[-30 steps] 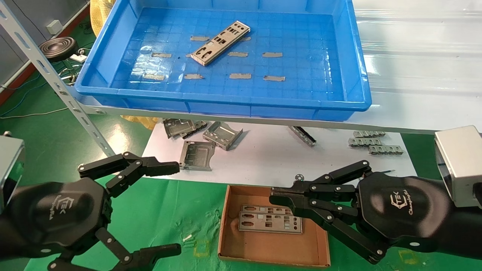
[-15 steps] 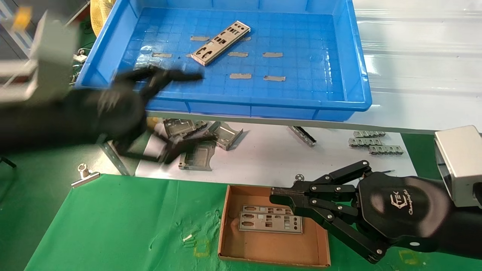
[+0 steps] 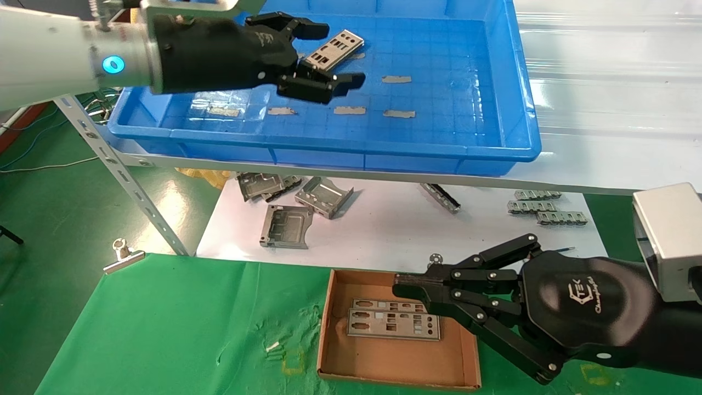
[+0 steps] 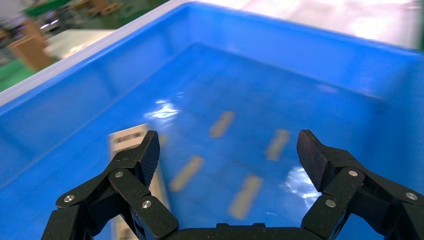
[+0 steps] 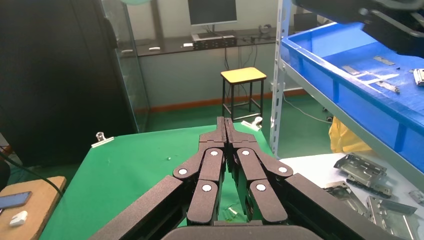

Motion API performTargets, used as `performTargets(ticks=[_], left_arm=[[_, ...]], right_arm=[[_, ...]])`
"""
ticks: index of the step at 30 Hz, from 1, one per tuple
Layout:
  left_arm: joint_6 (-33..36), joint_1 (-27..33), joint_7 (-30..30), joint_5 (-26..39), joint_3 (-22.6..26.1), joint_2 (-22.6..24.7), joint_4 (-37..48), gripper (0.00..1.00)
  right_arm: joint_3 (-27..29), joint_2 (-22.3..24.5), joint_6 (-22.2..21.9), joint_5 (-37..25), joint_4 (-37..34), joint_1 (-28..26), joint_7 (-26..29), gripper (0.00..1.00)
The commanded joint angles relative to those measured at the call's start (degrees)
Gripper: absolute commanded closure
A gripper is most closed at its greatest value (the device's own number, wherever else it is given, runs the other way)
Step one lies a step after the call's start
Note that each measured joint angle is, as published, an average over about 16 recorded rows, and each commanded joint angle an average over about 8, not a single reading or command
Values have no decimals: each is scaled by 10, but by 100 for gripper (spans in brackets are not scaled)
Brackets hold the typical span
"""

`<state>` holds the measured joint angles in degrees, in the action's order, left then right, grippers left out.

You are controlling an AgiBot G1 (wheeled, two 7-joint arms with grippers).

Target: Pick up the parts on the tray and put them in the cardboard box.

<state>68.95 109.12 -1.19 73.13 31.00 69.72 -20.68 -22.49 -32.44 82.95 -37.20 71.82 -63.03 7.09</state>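
One silver-grey punched part [image 3: 341,42] lies at an angle on the floor of the blue tray [image 3: 329,151], its near end hidden under my left gripper [image 3: 339,56]. That gripper hangs open just above the part, one finger on each side. In the left wrist view the left gripper [image 4: 230,150] spreads wide over the tray floor [image 4: 300,75], and the part [image 4: 131,141] shows blurred beside one finger. Two more parts [image 3: 392,326] lie flat in the cardboard box [image 3: 395,365]. My right gripper [image 3: 398,289] is shut and empty, its tip over the middle of the box's back edge; its fingertips [image 5: 225,122] press together.
Folded grey brackets [image 3: 288,225] and toothed connector strips [image 3: 543,208] lie on the white sheet below the tray shelf. A slanted metal shelf upright [image 3: 123,173] and a binder clip [image 3: 123,255] stand at the left. Green cloth [image 3: 164,329] covers the near table.
My left arm moved from the front left, swept mostly level past the shelf edge and now hovers open over the part in the tray. The right arm has not moved.
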Motion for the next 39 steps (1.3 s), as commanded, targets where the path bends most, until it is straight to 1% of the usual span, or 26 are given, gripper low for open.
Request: performTargets(ticks=[1, 2, 3, 4, 10, 11, 12, 20, 28, 30, 36, 38, 39], left_arm=[[-22, 18, 13, 11, 4, 21, 46, 0], [-32, 22, 16, 14, 5, 27, 60, 0], [-41, 26, 18, 16, 6, 34, 73, 0], [-50, 30, 19, 18, 7, 39, 85, 0], [-81, 41, 20, 27, 13, 64, 132, 0], [-83, 42, 21, 28, 13, 66, 136, 0], [-84, 43, 21, 28, 14, 68, 139, 0], [-92, 44, 26, 27, 17, 73, 150, 0], [-120, 41, 21, 22, 18, 75, 157, 1], [-129, 40, 20, 21, 18, 75, 157, 16], [-147, 35, 11, 17, 19, 77, 155, 89], [-150, 33, 6, 15, 19, 77, 154, 99], [-151, 32, 3, 13, 19, 77, 154, 100]], right_arm=[[0, 0, 0, 0, 0, 0, 0, 100], [0, 0, 0, 0, 0, 0, 0, 100], [0, 0, 0, 0, 0, 0, 0, 98], [0, 0, 0, 0, 0, 0, 0, 88], [0, 0, 0, 0, 0, 0, 0, 13], [0, 0, 0, 0, 0, 0, 0, 3], [0, 0, 0, 0, 0, 0, 0, 0], [0, 0, 0, 0, 0, 0, 0, 0], [0, 0, 0, 0, 0, 0, 0, 0], [0, 0, 0, 0, 0, 0, 0, 0], [0, 0, 0, 0, 0, 0, 0, 0], [0, 0, 0, 0, 0, 0, 0, 0], [0, 0, 0, 0, 0, 0, 0, 0]])
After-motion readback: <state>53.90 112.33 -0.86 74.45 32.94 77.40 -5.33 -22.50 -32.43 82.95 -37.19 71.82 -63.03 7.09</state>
